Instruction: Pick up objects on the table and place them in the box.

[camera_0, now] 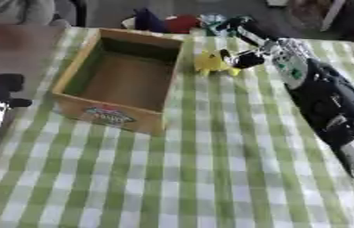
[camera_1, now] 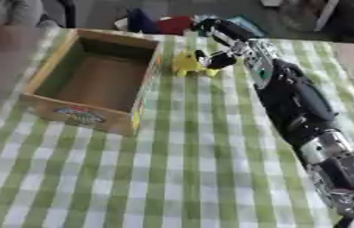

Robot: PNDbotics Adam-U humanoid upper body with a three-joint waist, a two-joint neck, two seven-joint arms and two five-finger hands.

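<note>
Nearest you is the checked cloth [camera_0: 211,178], soft enough to ruck if dragged. At the left edge your left hand [camera_0: 1,89] rests; I can't tell its fingers. The box [camera_0: 79,67] stands empty and open. Just right of it, the yellow toy [camera_0: 210,63] looks light and small; your right hand [camera_0: 246,58] is open at its right side. Clutter lies beyond the table.

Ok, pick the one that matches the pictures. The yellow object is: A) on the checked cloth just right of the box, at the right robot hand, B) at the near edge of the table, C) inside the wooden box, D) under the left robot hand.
A: the yellow object sits on the cloth beside the wooden box, with the right robot hand at it; the box interior is bare.
</note>
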